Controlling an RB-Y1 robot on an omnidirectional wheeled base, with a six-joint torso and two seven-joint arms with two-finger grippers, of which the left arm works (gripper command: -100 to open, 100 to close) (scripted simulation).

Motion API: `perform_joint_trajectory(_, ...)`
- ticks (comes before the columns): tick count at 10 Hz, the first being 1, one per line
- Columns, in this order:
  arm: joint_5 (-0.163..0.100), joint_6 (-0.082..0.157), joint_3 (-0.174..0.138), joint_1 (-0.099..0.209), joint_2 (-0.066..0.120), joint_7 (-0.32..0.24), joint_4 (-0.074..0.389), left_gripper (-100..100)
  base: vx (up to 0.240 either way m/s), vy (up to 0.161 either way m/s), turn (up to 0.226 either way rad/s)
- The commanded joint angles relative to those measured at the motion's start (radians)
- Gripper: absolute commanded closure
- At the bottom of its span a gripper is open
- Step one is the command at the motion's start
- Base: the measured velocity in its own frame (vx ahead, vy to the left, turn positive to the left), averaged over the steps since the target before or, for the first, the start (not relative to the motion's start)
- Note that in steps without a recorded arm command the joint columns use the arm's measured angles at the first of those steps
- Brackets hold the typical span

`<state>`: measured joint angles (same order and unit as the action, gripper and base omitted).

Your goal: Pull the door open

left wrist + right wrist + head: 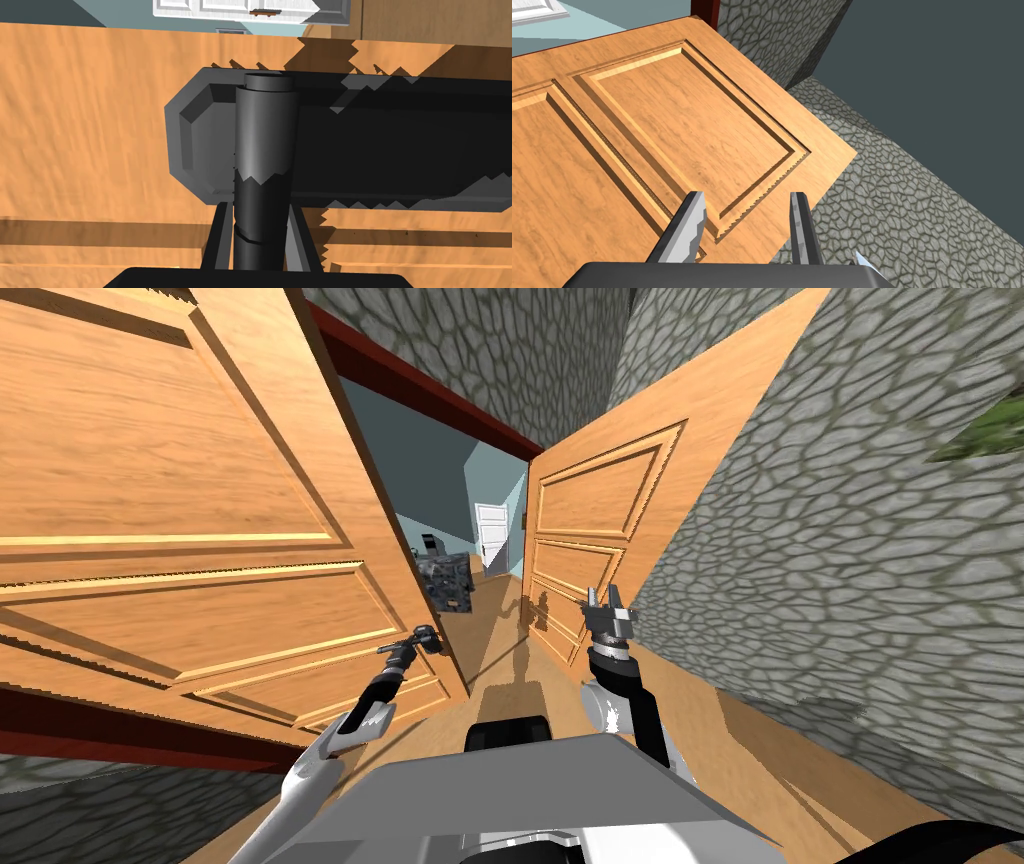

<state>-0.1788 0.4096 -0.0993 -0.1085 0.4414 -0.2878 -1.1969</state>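
Observation:
A panelled wooden door leaf (180,488) stands partly swung toward me on the left. Its dark lever handle (430,638) is near the free edge. My left gripper (418,641) reaches up to it. In the left wrist view the dark cylindrical handle (265,145) runs between my two fingers (220,240), which press its sides, in front of a grey backplate (197,145). My right gripper (608,600) is held up open, with nothing in it, near a second wooden leaf (590,508); its fingers (687,230) stand apart over that leaf's panel (677,125).
Grey stone-patterned walls (850,538) close in on both sides and a dark red door frame (420,388) runs above. Through the gap between the leaves lie a wooden floor (500,618), a dark mottled block (445,583) and a far white door (492,538).

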Motion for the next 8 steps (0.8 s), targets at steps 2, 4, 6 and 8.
perform_joint_trajectory(2, -0.002, 0.018, 0.02, -0.02, 0.025, -0.024, -0.009, 100, -0.236, 0.028, -0.103)
perform_joint_trajectory(4, -0.001, 0.03, 0.036, -0.035, 0.034, -0.035, -0.017, 100, -0.141, 0.017, -0.074)
perform_joint_trajectory(6, -0.002, 0.048, 0.052, -0.056, 0.055, -0.053, -0.028, 100, -0.238, 0.061, -0.143)
perform_joint_trajectory(8, -0.003, 0.069, 0.069, -0.079, 0.078, -0.073, -0.04, 100, -0.203, 0.066, -0.113)
